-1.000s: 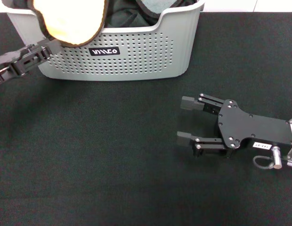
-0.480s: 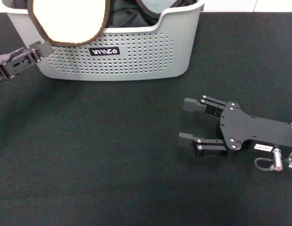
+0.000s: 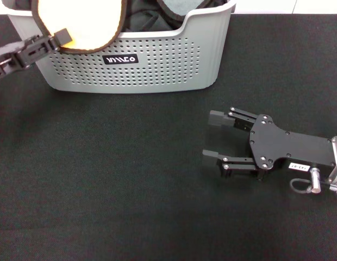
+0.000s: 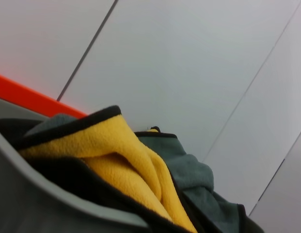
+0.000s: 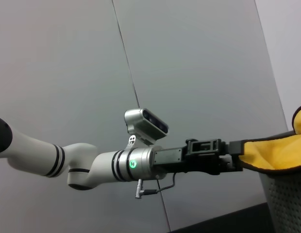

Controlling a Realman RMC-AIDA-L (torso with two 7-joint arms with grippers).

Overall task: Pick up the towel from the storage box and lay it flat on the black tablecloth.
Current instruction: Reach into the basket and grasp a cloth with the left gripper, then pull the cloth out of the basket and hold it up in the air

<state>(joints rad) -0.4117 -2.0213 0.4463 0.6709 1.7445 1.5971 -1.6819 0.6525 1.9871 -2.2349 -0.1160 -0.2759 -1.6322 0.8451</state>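
The towel (image 3: 87, 22) lies in the light grey storage box (image 3: 157, 60), with its cream-yellow flap and dark border hanging over the front left rim. A grey-green part shows inside. My left gripper (image 3: 61, 37) reaches in from the left, and its tip lies over the flap's lower left edge. The right wrist view shows it (image 5: 233, 156) level with the towel's edge (image 5: 276, 150). The left wrist view shows the yellow fold (image 4: 126, 155) close up. My right gripper (image 3: 212, 136) rests open and empty on the black tablecloth (image 3: 103, 174), right of centre.
Dark bunched fabric (image 3: 144, 16) lies in the box beside the towel. The box stands at the far edge of the cloth, with its black label (image 3: 120, 59) facing me. A light wall rises behind it.
My left gripper pulled back from under the hanging flap, then rose and moved right onto the flap's edge. My right gripper shifted slightly and stayed open.
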